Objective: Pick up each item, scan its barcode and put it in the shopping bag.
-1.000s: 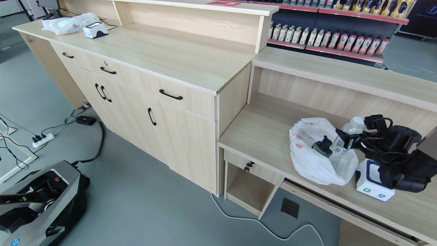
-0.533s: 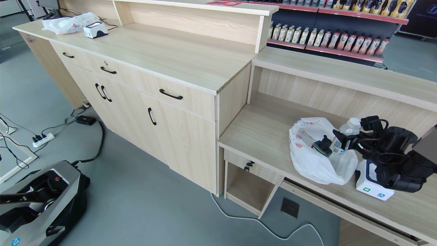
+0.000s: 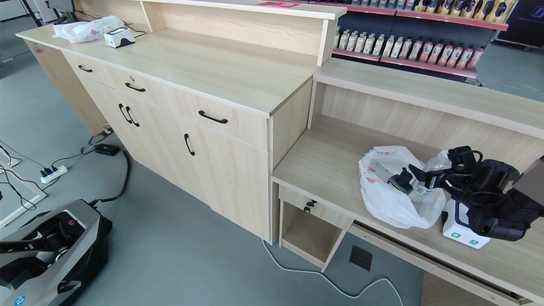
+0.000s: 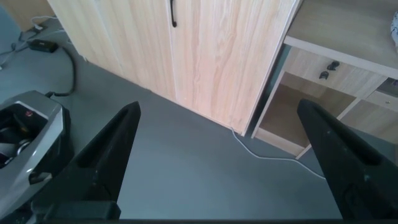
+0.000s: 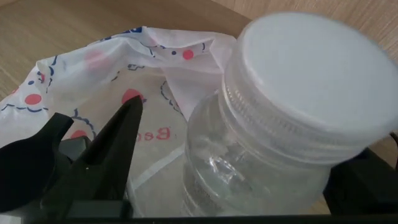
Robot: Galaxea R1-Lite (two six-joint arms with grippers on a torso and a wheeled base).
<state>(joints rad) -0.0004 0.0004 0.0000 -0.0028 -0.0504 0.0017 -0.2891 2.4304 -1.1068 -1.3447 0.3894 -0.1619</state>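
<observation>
Presently the right gripper (image 3: 411,178) is opening around a clear bottle (image 3: 430,166) with a white cap (image 5: 311,81). The bottle is tilted at the open mouth of the shopping bag (image 3: 382,199), with the bottle's lower part inside the bag and the cap end leaning away from it. In the right wrist view the bottle sits between the two dark fingers (image 5: 93,168), with the bag's white plastic and its red dots spread just behind. The bag lies slumped on the lower worktop (image 3: 331,161). A small white scanner box (image 3: 457,231) stands just beside the bag, on the side nearer the right arm. The left gripper (image 4: 224,162) is released, its fingers spread wide over the grey floor (image 4: 186,162), well apart from the bag.
</observation>
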